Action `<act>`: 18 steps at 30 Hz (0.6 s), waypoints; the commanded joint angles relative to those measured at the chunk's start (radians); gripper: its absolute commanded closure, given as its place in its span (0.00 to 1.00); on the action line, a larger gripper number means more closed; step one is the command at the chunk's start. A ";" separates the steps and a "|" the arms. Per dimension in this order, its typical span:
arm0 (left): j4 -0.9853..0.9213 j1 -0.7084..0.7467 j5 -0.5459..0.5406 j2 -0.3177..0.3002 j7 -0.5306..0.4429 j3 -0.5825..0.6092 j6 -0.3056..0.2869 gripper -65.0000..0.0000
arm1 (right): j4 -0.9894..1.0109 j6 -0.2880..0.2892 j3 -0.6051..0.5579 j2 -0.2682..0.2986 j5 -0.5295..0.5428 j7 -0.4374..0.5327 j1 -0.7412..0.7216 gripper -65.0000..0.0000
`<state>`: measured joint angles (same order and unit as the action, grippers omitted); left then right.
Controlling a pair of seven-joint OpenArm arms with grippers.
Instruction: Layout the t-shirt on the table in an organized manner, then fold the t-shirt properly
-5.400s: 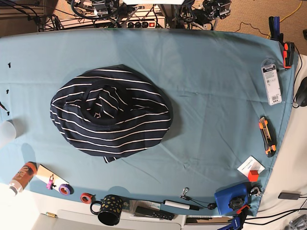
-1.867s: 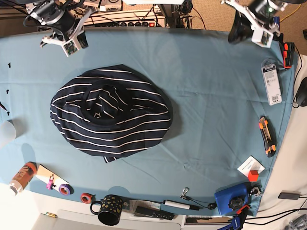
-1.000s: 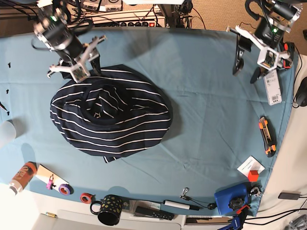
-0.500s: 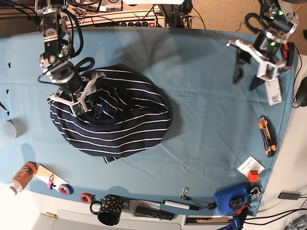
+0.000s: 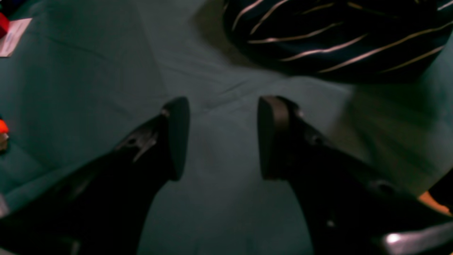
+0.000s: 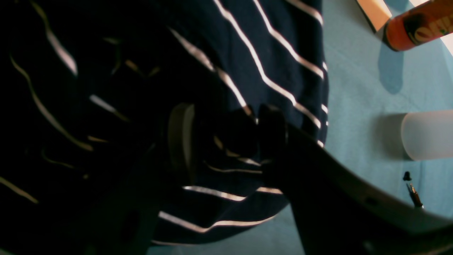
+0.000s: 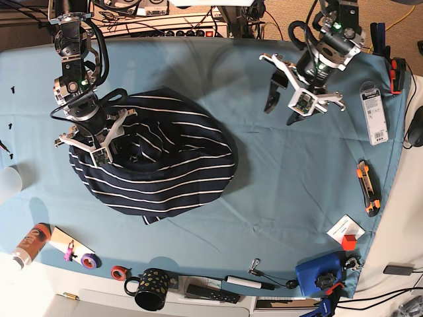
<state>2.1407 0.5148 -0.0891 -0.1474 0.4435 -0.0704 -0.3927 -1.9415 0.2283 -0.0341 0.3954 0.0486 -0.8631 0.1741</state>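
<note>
One t-shirt point(image 7: 155, 158) lies bunched in a rounded heap on the left half of the surface point(image 7: 277, 172), its collar and sleeves folded out of sight. It is thin, soft fabric: light, limp, likely to sag and drag rather than hold shape when lifted. A pinch on a single layer at an outer edge, such as the hem or a shoulder seam, should serve better than a grab into the middle of the heap, which may catch several layers.

The right gripper point(image 7: 89, 142) sits on the heap's left side. Its fingers point(image 6: 180, 141) stand apart with folds of cloth between them, not clamped. The left gripper point(image 7: 301, 99) hovers over bare cloth to the right of the shirt, fingers point(image 5: 177, 138) apart and empty.
</note>
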 commanded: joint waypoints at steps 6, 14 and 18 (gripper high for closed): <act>0.016 -0.003 -0.007 -0.002 -0.045 0.015 0.004 0.52 | 0.094 -0.009 0.008 0.012 -0.012 0.037 -0.014 0.84; 0.016 -0.002 -0.007 -0.002 -0.049 0.015 0.004 0.52 | 0.038 -0.071 0.010 0.018 -0.143 0.027 -0.064 1.00; 0.016 -0.002 -0.007 -0.002 -0.048 0.015 0.004 0.52 | 0.024 -0.128 0.029 0.035 -0.181 0.026 -0.146 1.00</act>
<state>2.1407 0.5148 -0.0868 -0.1478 0.4244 -0.0544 -0.3916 -1.8999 0.1204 -0.0166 0.4145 -0.1108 -0.8597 0.0437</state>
